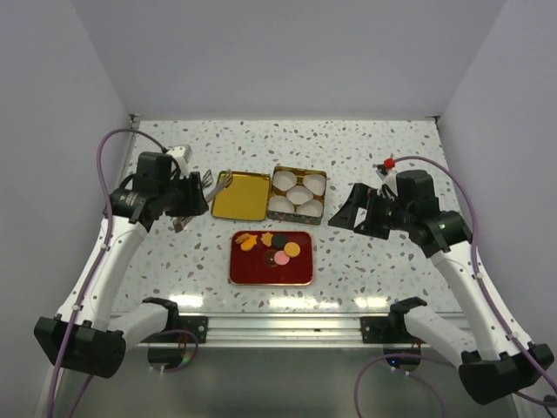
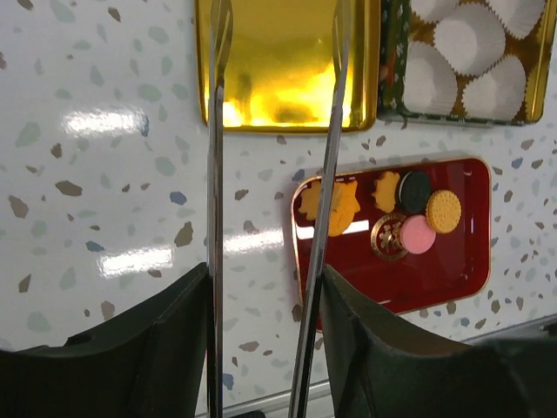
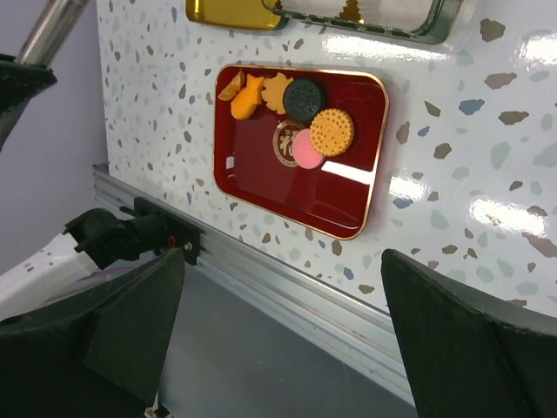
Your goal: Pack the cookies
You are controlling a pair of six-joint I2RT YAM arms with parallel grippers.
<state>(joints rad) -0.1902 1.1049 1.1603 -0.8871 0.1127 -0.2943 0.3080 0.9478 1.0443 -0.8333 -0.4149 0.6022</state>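
- A red tray (image 1: 270,272) with a thin gold rim lies on the speckled desk (image 2: 104,200), nearest the arm bases. The cookies (image 1: 280,240) are bunched at its far edge.
- Beyond the tray are two tins side by side. On the left is a shallow gold lid (image 1: 241,198) with a shiny inside. On the right is a dark-walled tin (image 2: 393,70) holding five white fluted paper cups (image 1: 300,195).
- The left wrist view cuts the tin off at the top and right. The right wrist view shows only its near edge.
- The cookies are small and flat: two or three orange ones with shaped outlines, a dark round one (image 3: 305,100), a tan round one (image 3: 332,131) and a pink one (image 3: 306,150).
- The pink one overlaps a gold-patterned disc (image 3: 285,142). I cannot tell whether that is a cookie or a print on the tray.
- The left gripper (image 2: 265,274) clamps metal tongs (image 2: 215,174) whose arms are apart. Their tips run out of the wrist frame over the lid.
- The right gripper (image 3: 283,261) is spread wide, to the right of the tin.
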